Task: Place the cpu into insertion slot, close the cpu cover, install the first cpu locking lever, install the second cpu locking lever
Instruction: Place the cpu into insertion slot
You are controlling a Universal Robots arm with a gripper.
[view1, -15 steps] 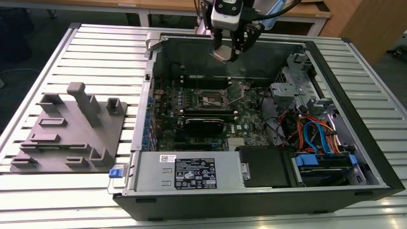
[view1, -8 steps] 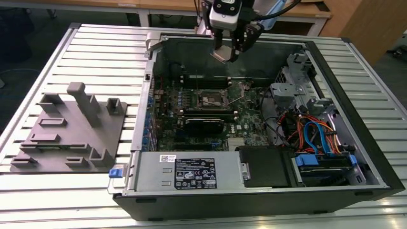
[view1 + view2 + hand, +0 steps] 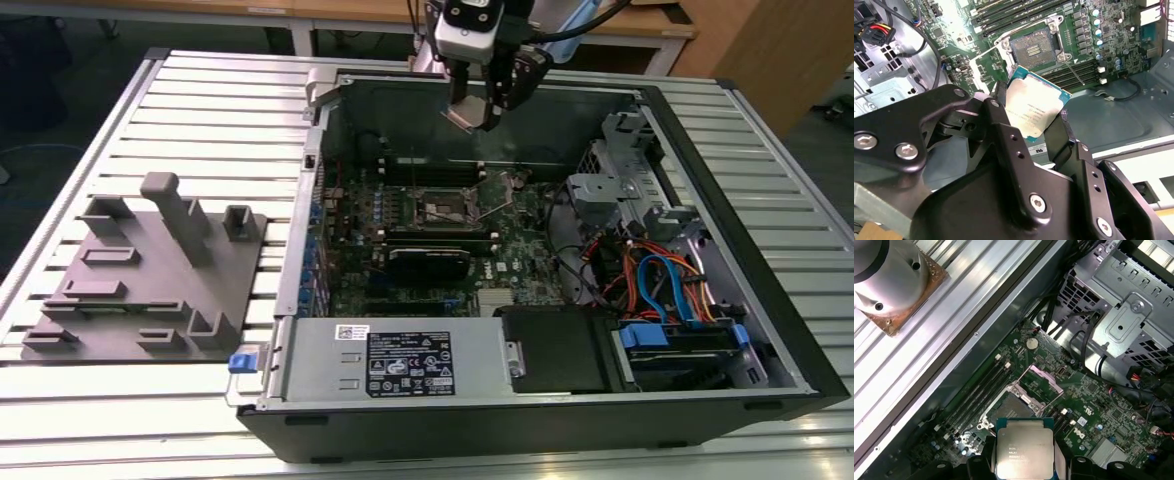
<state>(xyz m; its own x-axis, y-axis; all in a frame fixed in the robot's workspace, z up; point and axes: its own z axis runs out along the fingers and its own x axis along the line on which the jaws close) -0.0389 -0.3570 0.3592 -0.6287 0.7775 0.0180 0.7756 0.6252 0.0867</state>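
Gripper [image 3: 481,110]: closed on the cpu, pinches it by two opposite edges; hangs over the rear part of the pc case [image 3: 534,420], well above the board [image 3: 400,230].
Cpu [image 3: 1036,102]: silver top w/ green rim, held in the air, not touching anything below; also seen in first wrist view [image 3: 1024,447].
Slot [image 3: 1005,409]: square socket on the green board, dark centre w/ metal rim, contact field bare; in exterior view it lies approx. in the middle of the board [image 3: 441,208], below the gripper and apart from it.
Cover [image 3: 1040,384]: open, tilted up at one side of the slot.
Lever [image 3: 1074,72]: thin metal rod, sticks out free beside the slot.
Pc case: black, side open, lies on the slatted table [image 3: 200,90].
Grey tray [image 3: 147,290]: on the table at the exterior view's left, near the case, not touching.
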